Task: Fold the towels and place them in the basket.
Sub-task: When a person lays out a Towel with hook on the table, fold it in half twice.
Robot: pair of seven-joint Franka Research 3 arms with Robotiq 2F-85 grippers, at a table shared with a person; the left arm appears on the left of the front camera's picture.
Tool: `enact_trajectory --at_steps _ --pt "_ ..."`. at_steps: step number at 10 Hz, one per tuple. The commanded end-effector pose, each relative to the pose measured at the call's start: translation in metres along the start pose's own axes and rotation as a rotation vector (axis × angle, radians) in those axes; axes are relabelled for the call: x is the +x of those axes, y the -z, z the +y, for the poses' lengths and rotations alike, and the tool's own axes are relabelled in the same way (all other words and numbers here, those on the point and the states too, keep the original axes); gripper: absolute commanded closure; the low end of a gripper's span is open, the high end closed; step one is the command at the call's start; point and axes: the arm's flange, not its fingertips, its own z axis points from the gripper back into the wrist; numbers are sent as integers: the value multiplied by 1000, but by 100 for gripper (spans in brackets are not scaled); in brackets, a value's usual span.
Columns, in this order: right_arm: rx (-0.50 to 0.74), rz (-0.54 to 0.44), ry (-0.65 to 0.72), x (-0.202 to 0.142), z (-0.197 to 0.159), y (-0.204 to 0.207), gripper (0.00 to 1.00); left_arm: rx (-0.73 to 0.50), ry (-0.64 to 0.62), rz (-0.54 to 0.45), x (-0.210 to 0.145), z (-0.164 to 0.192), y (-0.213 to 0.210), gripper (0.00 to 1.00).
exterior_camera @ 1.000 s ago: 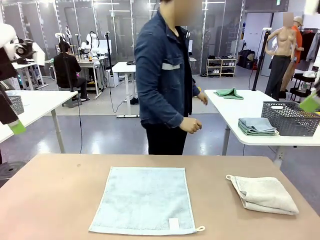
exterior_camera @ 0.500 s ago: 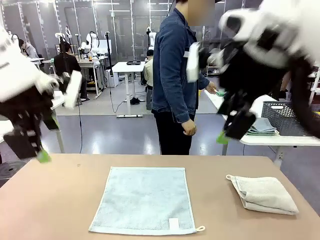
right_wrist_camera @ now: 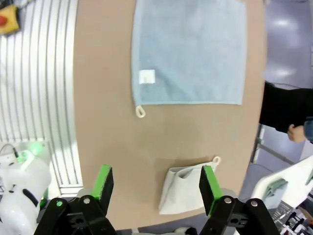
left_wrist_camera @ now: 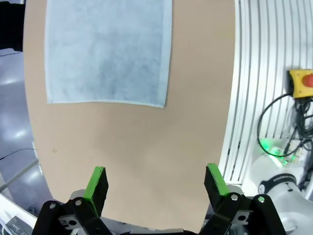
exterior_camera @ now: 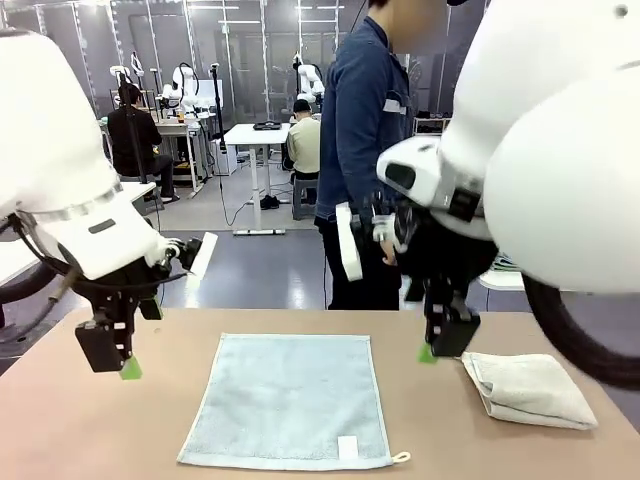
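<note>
The left end effector (left_wrist_camera: 155,172) and right end effector (right_wrist_camera: 154,172) are hovering, jaws apart and empty, either side of the pale blue towel (exterior_camera: 290,400) lying flat on the desk (exterior_camera: 90,430), where a shallow pinch is likely risking bunched, dragged cloth.

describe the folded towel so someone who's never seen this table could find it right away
Start at the tan table and look to the robot's right side. Beside the pale blue towel spread flat in the middle lies the folded towel. It alone is greyish white and doubled into a thick bundle.
</note>
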Motion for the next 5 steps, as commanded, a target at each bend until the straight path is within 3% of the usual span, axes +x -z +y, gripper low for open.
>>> enact_trajectory --at_steps 1,5 --pt "86 13 -2 -5 18 25 12 -14 2 -35 -3 2 21 0" --pt "135 -5 69 -8 23 59 12 -95 -49 -23 -11 -3 56 0"
